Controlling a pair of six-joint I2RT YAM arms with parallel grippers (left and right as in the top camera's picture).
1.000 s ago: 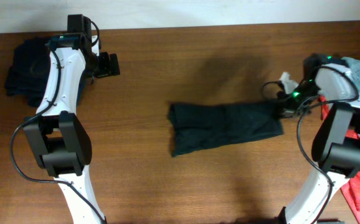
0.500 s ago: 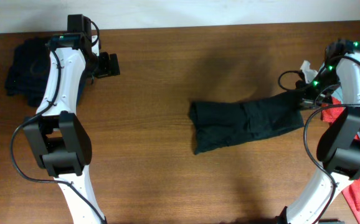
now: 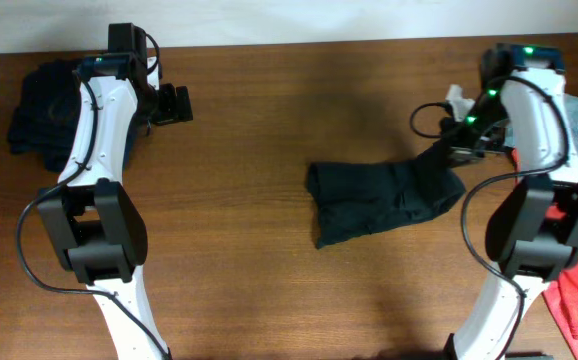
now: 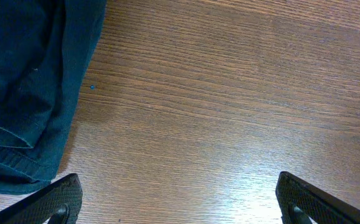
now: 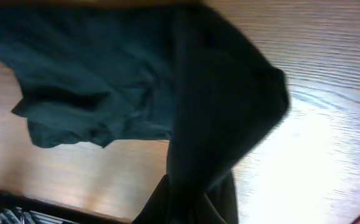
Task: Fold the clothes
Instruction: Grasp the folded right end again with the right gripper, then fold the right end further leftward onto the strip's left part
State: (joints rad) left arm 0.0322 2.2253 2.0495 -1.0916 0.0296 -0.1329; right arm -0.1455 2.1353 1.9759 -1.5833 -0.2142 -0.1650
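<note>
Held black T-shirt [image 3: 379, 205] by one end in clamped right gripper [image 3: 458, 152], draped ahead of it across table [image 3: 249, 270]; saw only from left wrist left gripper [image 4: 177, 199] spread wide beside navy garment [image 4: 24, 93].

The left arm [image 3: 99, 110], at nine o'clock in the overhead view, is wearing smooth white shells over its long links; its joints are showing as rounded black blocks; a thin black cable [image 3: 22, 245] is looping out of the lower joint toward nine o'clock. The right arm [image 3: 537, 100], at three o'clock, is showing the same white and black; small green lights [image 3: 526, 50] are glowing on its dark upper parts; another black cable [image 3: 463, 228] is curving beside it. In the left wrist view the left gripper [image 4: 179, 186] is showing two fingers [image 4: 55, 200] as matte black wedges, at seven and five o'clock.
</note>
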